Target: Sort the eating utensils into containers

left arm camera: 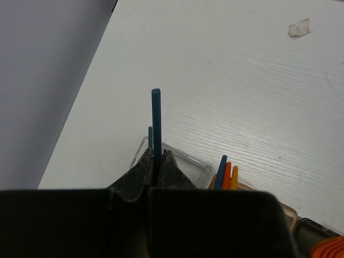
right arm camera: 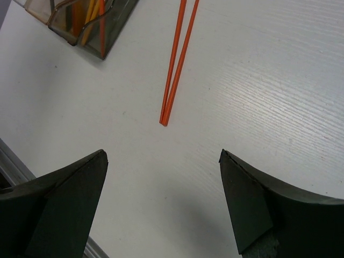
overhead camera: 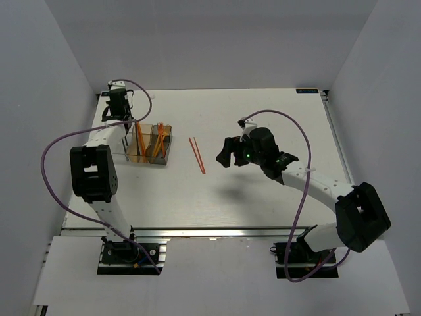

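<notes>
Over the white table [overhead camera: 263, 197] between grey walls [overhead camera: 39, 99], left gripper [left arm camera: 157, 157] pinches a blue stick [left arm camera: 156, 115], right gripper [right arm camera: 162, 156] gapes.

**A:** The blue stick [left arm camera: 156, 123] drops between the left gripper [left arm camera: 158, 156] fingers [left arm camera: 141, 174], and its lower end is hidden in the pinch.

**B:** Behind the left finger, a second blue stick [left arm camera: 150, 137] shows only its tip. The clear bin [left arm camera: 188, 164] is mostly blocked.

**A:** Far right of them, an orange piece [left arm camera: 330, 248] is clipped by the corner, so its type is unclear.

**B:** Ahead of the right gripper [right arm camera: 163, 153] fingers, two orange sticks [right arm camera: 174, 70] run off the top edge. The containers [right arm camera: 80, 32] are cut off too.
</notes>
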`<move>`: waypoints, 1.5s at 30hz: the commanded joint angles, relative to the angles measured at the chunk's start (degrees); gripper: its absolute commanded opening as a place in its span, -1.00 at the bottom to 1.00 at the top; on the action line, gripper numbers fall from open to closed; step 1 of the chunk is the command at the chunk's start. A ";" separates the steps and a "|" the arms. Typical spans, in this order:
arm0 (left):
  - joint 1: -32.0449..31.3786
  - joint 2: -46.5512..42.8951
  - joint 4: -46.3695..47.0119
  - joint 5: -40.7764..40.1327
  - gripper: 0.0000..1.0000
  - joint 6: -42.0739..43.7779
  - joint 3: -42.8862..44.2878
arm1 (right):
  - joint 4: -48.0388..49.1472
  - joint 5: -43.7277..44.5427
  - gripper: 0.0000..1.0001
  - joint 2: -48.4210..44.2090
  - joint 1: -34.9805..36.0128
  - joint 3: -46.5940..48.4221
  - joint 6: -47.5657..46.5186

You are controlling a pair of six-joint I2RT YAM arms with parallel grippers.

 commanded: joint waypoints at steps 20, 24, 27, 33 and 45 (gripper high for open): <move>1.47 -9.07 5.18 -4.21 0.27 -0.57 -10.75 | 1.41 -3.28 0.79 11.61 1.69 9.10 -0.77; 1.39 -12.31 0.88 -3.69 0.46 -3.30 -8.47 | -8.41 3.48 0.79 20.40 4.69 22.41 -4.46; 1.38 -15.12 -5.53 -3.51 0.96 -9.10 -4.87 | -17.83 11.56 0.71 28.40 7.23 32.88 -6.83; 1.47 -24.52 -16.44 5.00 0.96 -16.05 -3.26 | -23.55 19.57 0.03 39.40 8.73 43.28 -7.80; 1.38 -37.46 -11.88 17.14 0.97 -16.58 -16.20 | -25.85 20.54 -0.38 47.14 9.61 51.03 -8.95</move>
